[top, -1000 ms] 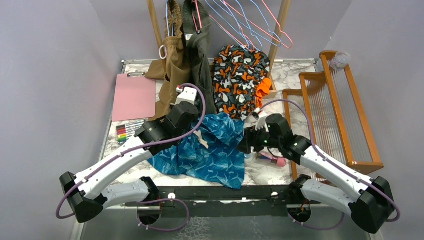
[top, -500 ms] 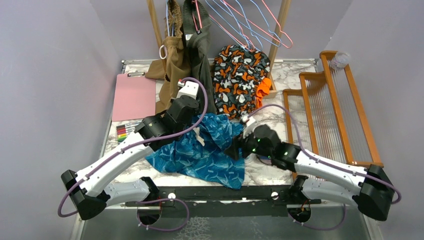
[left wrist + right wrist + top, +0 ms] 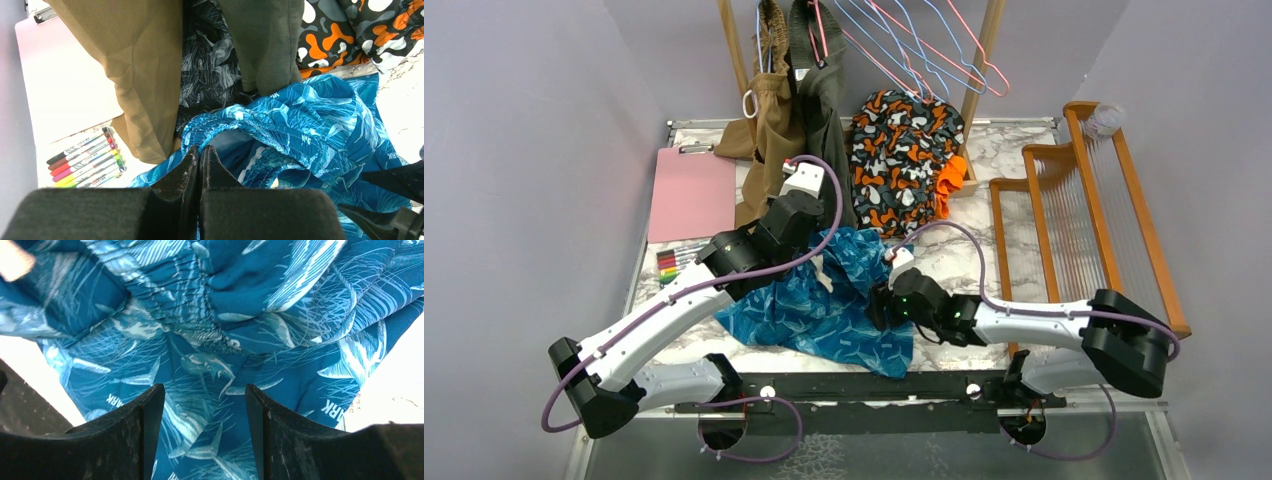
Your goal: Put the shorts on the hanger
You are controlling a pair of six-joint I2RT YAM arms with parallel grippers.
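The teal-blue shorts (image 3: 824, 310) lie crumpled on the marble table between the two arms. My left gripper (image 3: 814, 258) is shut on their gathered waistband (image 3: 235, 112), which is lifted so the opening shows beside the fingertips (image 3: 192, 152). My right gripper (image 3: 879, 305) stands open low over the shorts' right side, with printed fabric (image 3: 205, 375) between its fingers (image 3: 150, 405) but not pinched. The light-blue wire hanger (image 3: 886, 58) hangs on the rack at the back among pink ones, far from both grippers.
An orange, black and white garment (image 3: 902, 165) hangs just behind the shorts, with tan (image 3: 769, 140) and olive (image 3: 824, 110) garments to its left. A pink clipboard (image 3: 691, 192) and markers (image 3: 679, 263) lie at the left. A wooden rack (image 3: 1084, 220) fills the right side.
My right arm has swung left and stretched low, bringing its open gripper from the shorts' right edge onto the fabric. My left gripper has moved slightly back, still shut.
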